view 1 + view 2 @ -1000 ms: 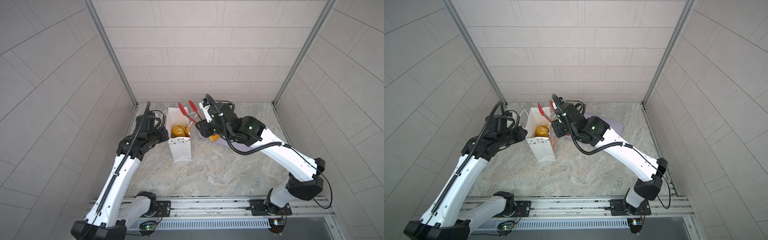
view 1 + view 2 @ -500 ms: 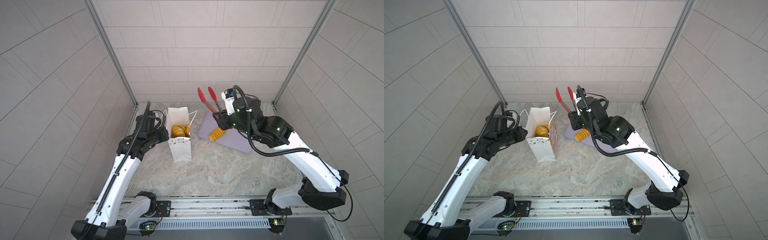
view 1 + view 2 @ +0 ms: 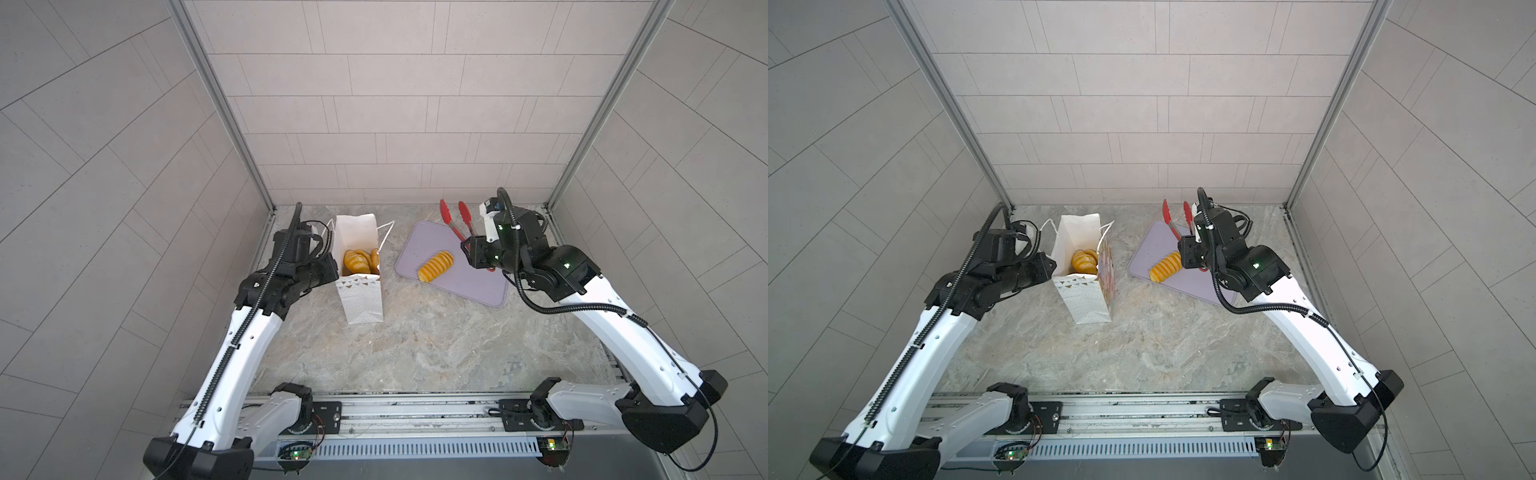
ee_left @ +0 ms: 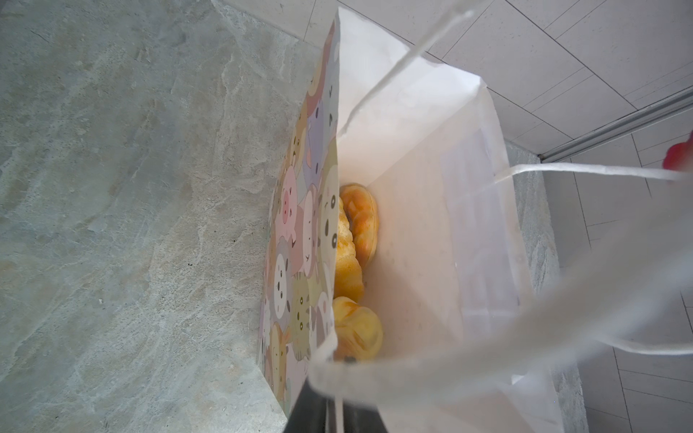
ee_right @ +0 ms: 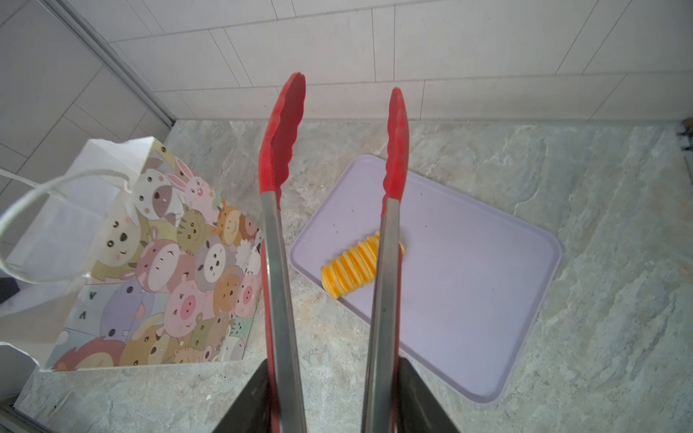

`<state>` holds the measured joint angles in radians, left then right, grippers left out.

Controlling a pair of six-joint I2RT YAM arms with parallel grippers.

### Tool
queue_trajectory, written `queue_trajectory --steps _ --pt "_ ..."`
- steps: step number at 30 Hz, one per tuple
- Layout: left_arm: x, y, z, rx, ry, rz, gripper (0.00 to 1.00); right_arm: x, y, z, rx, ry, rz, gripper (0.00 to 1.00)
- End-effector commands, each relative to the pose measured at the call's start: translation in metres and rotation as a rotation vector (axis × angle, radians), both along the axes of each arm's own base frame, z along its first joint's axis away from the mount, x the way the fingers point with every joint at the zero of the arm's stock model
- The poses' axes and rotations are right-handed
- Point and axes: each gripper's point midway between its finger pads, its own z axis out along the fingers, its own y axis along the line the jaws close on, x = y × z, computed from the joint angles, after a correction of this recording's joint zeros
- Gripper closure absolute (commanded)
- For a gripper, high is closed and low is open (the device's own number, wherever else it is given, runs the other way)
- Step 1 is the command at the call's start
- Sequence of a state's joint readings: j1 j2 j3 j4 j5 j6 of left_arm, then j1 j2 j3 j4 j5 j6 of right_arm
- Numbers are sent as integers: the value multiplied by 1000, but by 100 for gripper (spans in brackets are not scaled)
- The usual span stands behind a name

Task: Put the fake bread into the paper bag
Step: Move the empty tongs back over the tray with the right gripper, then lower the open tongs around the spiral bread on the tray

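Note:
The white paper bag (image 3: 361,299) stands open left of centre, and several golden fake bread pieces (image 3: 357,261) lie inside it. My left gripper (image 3: 334,269) is shut on the bag's near-left rim; in the left wrist view the jaws (image 4: 333,412) pinch the paper edge and a string. One ridged golden loaf (image 3: 435,266) lies on the lilac tray (image 3: 478,286). My right gripper (image 3: 478,251) is shut on the red-tipped tongs (image 3: 455,220). In the right wrist view the tongs (image 5: 281,150) stand spread and empty above the loaf (image 5: 352,270).
The tray (image 3: 1196,286) lies flat at the back right, close to the rear wall. The bag's cartoon-animal side (image 5: 180,285) faces the tray. Tiled walls close in on three sides. Bare marble floor (image 3: 415,345) stretches in front of the bag and tray.
My right arm has swung right, away from the bag's mouth to above the tray, with the tongs empty. The left arm and the bag have stayed put.

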<state>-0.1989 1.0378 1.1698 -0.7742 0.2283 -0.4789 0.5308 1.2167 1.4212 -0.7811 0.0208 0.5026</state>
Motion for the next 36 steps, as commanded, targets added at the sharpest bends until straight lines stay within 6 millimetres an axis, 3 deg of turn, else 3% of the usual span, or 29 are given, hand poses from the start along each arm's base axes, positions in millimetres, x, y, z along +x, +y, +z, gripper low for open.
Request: queue_trajectory --steps 1,12,19,28,36 --pt "2 -3 5 -2 -15 -13 85 1 -2 0 105 -10 -11 51" --pt "1 -2 1 1 -9 -10 85 1 -16 -84 162 147 -80 49" --pt "0 -1 -1 4 -7 -10 85 0 -7 -130 238 237 -86 48" --pt "0 -1 -4 8 -1 -11 85 2 -1 -163 265 306 -102 47" --pt "0 0 -4 15 -2 -10 85 10 6 -176 276 342 -106 47"
